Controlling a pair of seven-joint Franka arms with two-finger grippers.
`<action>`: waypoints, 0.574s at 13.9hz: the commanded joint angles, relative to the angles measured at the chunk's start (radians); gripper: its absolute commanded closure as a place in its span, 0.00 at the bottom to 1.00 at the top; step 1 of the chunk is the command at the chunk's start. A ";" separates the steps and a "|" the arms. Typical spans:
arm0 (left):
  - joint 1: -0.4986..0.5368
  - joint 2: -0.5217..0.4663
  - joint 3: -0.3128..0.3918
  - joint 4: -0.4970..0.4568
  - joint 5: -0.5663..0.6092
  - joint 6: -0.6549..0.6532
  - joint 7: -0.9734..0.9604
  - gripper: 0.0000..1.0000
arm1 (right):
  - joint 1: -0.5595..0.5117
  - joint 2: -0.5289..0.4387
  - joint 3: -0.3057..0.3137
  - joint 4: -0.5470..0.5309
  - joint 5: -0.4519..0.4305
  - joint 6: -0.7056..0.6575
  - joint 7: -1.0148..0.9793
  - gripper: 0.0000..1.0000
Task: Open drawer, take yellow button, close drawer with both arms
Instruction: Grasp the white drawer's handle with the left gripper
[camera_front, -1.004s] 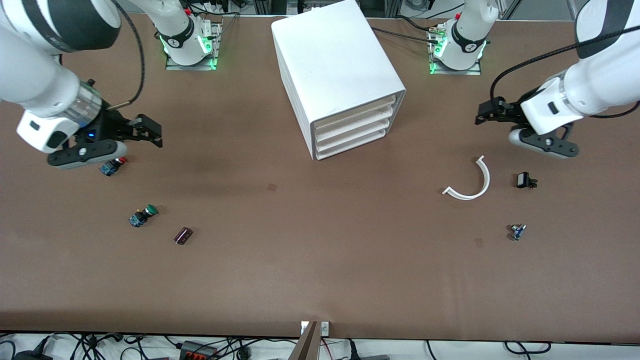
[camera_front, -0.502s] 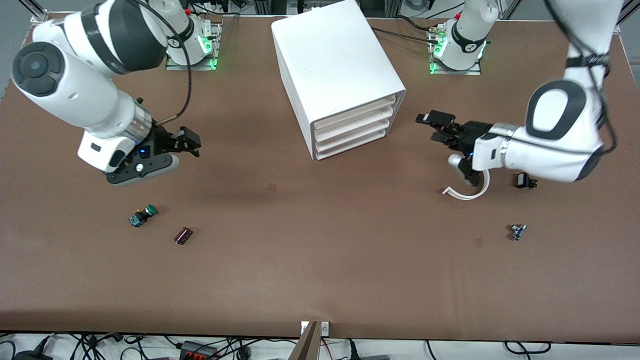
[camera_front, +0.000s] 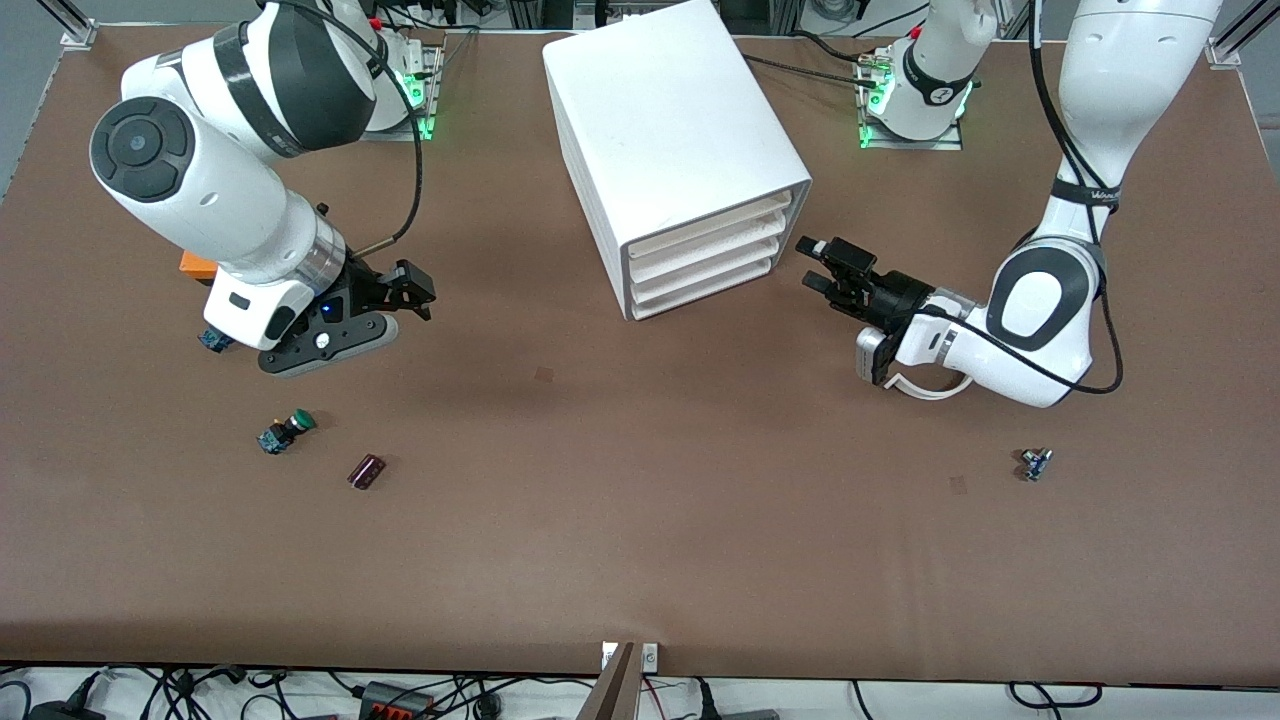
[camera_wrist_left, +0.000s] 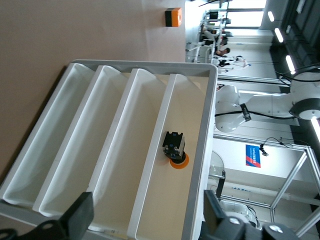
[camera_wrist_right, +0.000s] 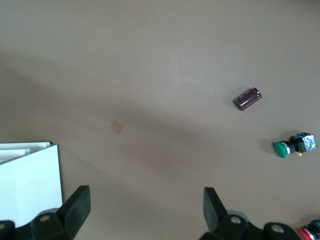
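Observation:
The white cabinet (camera_front: 670, 130) stands at the middle of the table toward the robots' bases, with all four drawers pushed in. In the left wrist view the top drawer (camera_wrist_left: 172, 200) holds the button (camera_wrist_left: 174, 150), orange cap on a dark body. The button does not show in the front view. My left gripper (camera_front: 822, 266) is open and empty, just in front of the drawers; its open jaws (camera_wrist_left: 147, 215) face them. My right gripper (camera_front: 410, 295) is open and empty over bare table toward the right arm's end, and it also shows in the right wrist view (camera_wrist_right: 145, 205).
A green-capped button (camera_front: 287, 430) and a dark maroon cylinder (camera_front: 366, 470) lie nearer the front camera than the right gripper. An orange block (camera_front: 195, 265) and a red-capped button (camera_wrist_right: 307, 233) lie by the right arm. A white curved strip (camera_front: 925, 390) and a small blue part (camera_front: 1036, 463) lie near the left arm.
My left gripper has swung in from the table's end to just in front of the drawers. My right gripper has moved toward the cabinet. Both stay open.

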 joint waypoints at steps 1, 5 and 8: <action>0.007 0.011 -0.001 -0.027 -0.062 -0.002 0.050 0.14 | 0.016 0.023 -0.006 0.024 0.010 0.003 0.018 0.00; -0.031 0.025 -0.003 -0.055 -0.104 0.004 0.053 0.31 | 0.035 0.024 -0.006 0.024 0.013 0.043 0.018 0.00; -0.047 0.030 -0.003 -0.091 -0.113 0.029 0.168 0.31 | 0.033 0.029 -0.006 0.024 0.026 0.047 0.018 0.00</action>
